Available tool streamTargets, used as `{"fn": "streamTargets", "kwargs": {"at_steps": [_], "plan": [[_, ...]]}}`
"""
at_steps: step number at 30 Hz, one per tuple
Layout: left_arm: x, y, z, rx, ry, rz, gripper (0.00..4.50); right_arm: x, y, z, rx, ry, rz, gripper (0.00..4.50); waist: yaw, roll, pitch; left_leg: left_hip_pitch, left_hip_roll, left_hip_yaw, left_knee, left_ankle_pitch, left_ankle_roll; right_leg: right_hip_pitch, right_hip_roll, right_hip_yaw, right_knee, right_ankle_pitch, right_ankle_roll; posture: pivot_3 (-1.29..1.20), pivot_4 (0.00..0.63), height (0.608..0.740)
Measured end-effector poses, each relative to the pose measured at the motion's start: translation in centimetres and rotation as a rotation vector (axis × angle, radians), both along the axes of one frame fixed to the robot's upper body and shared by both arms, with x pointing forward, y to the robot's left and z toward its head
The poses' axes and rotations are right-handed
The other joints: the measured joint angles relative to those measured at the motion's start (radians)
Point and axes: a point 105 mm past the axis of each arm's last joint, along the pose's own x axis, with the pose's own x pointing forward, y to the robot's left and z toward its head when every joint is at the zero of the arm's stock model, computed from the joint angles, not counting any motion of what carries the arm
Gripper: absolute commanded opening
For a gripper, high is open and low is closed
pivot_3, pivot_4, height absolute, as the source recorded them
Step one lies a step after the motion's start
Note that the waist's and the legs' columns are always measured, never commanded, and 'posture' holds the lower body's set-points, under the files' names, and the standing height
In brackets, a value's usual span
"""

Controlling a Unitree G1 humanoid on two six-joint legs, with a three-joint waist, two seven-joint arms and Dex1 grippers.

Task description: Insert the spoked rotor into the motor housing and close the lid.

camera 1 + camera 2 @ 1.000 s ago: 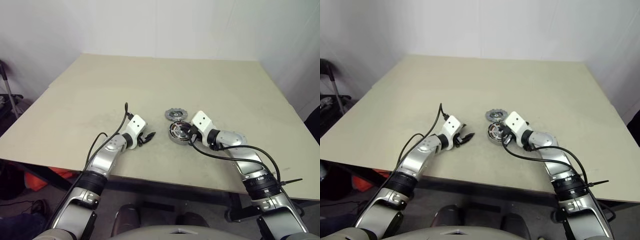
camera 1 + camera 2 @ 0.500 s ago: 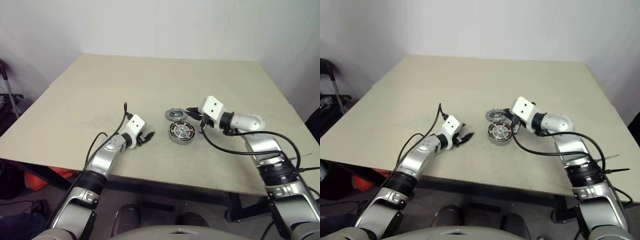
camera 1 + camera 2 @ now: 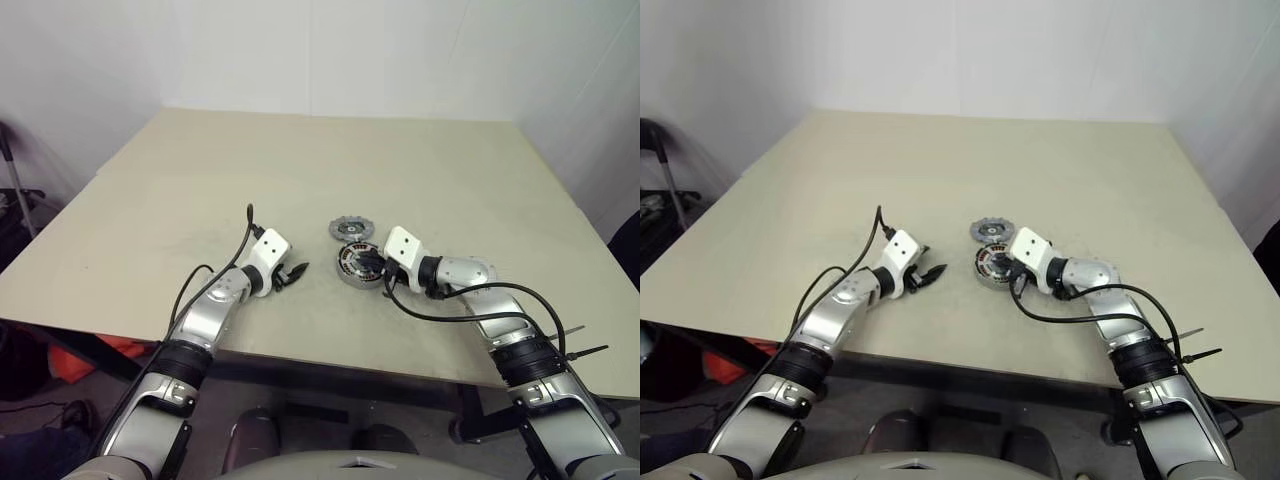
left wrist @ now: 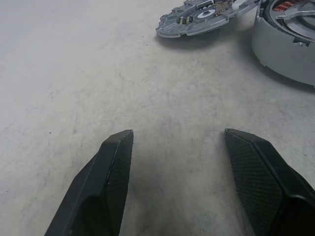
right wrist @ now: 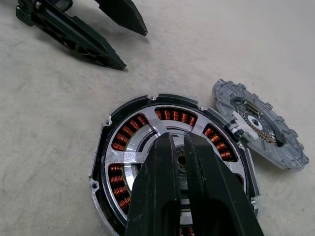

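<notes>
On the table [image 3: 200, 190], near its front edge, the motor housing [image 5: 172, 162] is partly covered by the closed right gripper [image 5: 183, 147]; left gripper [image 4: 184, 147] is held open, empty.

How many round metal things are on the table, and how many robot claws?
Motor housing with copper coils: 1
Grey toothed disc: 1
Robot claws, left gripper and right gripper: 2
Total: 4

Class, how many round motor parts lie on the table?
2: the motor housing with copper coils, under the right hand, and a grey toothed disc lying tilted just beyond it.
</notes>
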Motion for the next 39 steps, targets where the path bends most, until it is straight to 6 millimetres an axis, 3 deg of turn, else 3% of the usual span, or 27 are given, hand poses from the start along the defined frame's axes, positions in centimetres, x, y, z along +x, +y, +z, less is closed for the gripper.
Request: {"fn": "streamTargets", "kwargs": {"at_steps": [3,7,12,17,19,25,39], "plan": [[0.0,0.0,0.0,0.000,-0.001,0.000,3.12,0.1,-0.3,0.8,0.007,-0.015,0.004,0.31,-0.001,0.000,0.000,0.000,0.000,0.000,0.000,0.000,0.000,0.000,0.000,0.000,0.000,0.000,0.000,0.00,0.000,0.740],[0.0,0.0,0.0,-0.001,0.000,0.000,3.12,0.0,-1.0,3.6,-0.081,-0.126,0.086,0.31,0.001,0.000,0.000,0.000,0.000,0.000,0.000,0.000,0.000,0.000,0.000,0.000,0.000,0.000,0.000,0.00,0.000,0.740],[0.2,-0.1,0.0,-0.002,0.002,-0.001,3.12,-0.3,-3.6,4.2,-0.437,-0.246,0.268,0.31,0.003,-0.001,0.000,0.000,0.000,0.000,0.000,0.000,0.000,0.001,0.000,0.000,0.000,0.000,0.000,0.00,0.000,0.740],[0.4,-0.2,0.0,-0.017,0.007,0.003,3.12,-0.5,-8.1,2.4,-0.898,-0.186,0.496,1.47,0.005,-0.001,0.001,-0.001,0.000,0.000,0.002,0.000,0.001,0.000,0.000,0.000,0.000,0.000,0.000,0.00,0.000,0.740],[0.5,-0.1,0.0,-0.020,0.007,0.011,3.12,-0.3,-7.9,2.2,-0.933,-0.202,0.548,2.09,-0.001,-0.001,0.001,-0.001,0.000,0.000,0.002,0.000,0.001,0.000,0.000,0.000,0.001,0.000,0.000,0.00,0.000,0.740],[0.5,-0.1,0.0,-0.032,0.005,0.023,3.12,0.0,-4.9,1.8,-0.909,-0.273,0.660,2.09,-0.011,-0.001,0.001,-0.004,0.000,0.000,0.005,-0.002,0.004,-0.001,-0.001,0.000,0.001,0.000,-0.001,0.00,0.000,0.740],[0.3,0.5,-0.1,-0.032,-0.007,0.052,3.12,-0.5,-2.7,1.8,-0.860,-0.302,0.717,2.09,-0.021,-0.001,0.001,-0.003,0.000,0.000,0.005,-0.003,0.005,-0.001,-0.001,0.000,0.002,0.000,-0.001,0.00,0.000,0.740]]}}
